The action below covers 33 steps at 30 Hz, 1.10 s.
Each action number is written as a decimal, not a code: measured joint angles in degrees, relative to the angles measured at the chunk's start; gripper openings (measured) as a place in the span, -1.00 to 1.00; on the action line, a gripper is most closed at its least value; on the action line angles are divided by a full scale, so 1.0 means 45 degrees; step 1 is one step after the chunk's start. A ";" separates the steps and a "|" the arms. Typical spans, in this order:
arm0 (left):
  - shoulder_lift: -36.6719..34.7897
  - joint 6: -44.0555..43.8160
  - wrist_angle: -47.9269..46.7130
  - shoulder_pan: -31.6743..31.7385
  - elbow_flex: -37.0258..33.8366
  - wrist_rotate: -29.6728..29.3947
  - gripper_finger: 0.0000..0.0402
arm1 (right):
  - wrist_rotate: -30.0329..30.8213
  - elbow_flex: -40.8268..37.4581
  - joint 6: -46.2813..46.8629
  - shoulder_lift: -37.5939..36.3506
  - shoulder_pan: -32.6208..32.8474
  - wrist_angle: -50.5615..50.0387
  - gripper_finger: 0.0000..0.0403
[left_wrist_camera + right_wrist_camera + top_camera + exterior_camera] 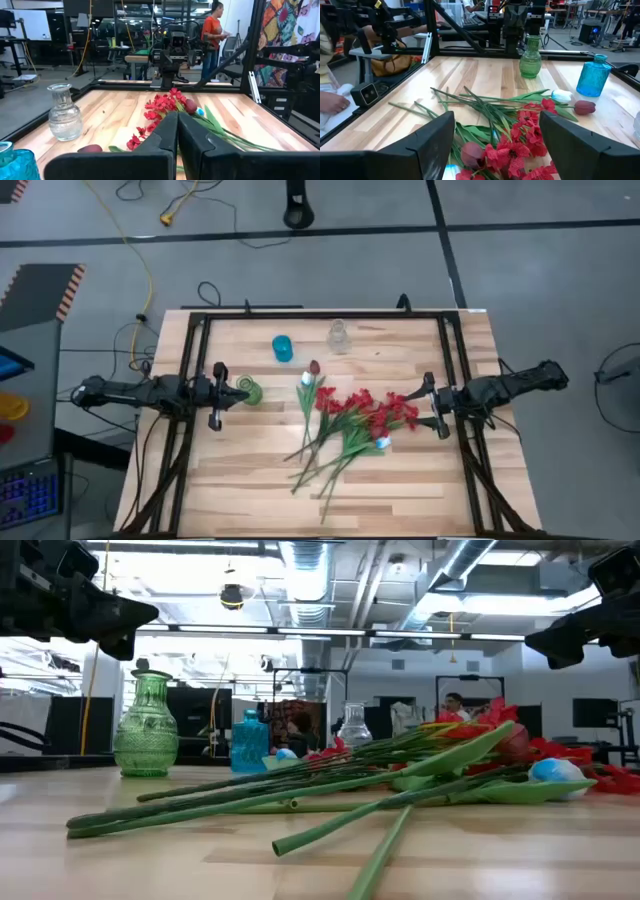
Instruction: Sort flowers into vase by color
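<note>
The flowers (350,420) lie in a loose pile mid-table, stems toward the near edge: red clustered blossoms (525,132), two maroon tulips (584,106) and two white tulips (561,95). A green vase (250,391), a blue vase (282,347) and a clear vase (339,335) stand upright on their bases. My left gripper (177,125) is shut and hovers above the green vase (145,730), touching nothing. My right gripper (496,120) is open, raised at the right of the pile, fingers pointing toward the blossoms.
A black frame (300,313) runs around the tabletop. Bare wood lies along the near edge (400,500) and at the far right (420,345). Beyond the table a person in an orange top (212,30) stands among other workstations.
</note>
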 joint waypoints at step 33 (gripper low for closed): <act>0.0004 0.0004 0.0000 0.0000 0.0000 -0.0005 -1.00 | 0.0002 -0.0002 -0.0419 0.0000 -0.0004 0.0000 0.58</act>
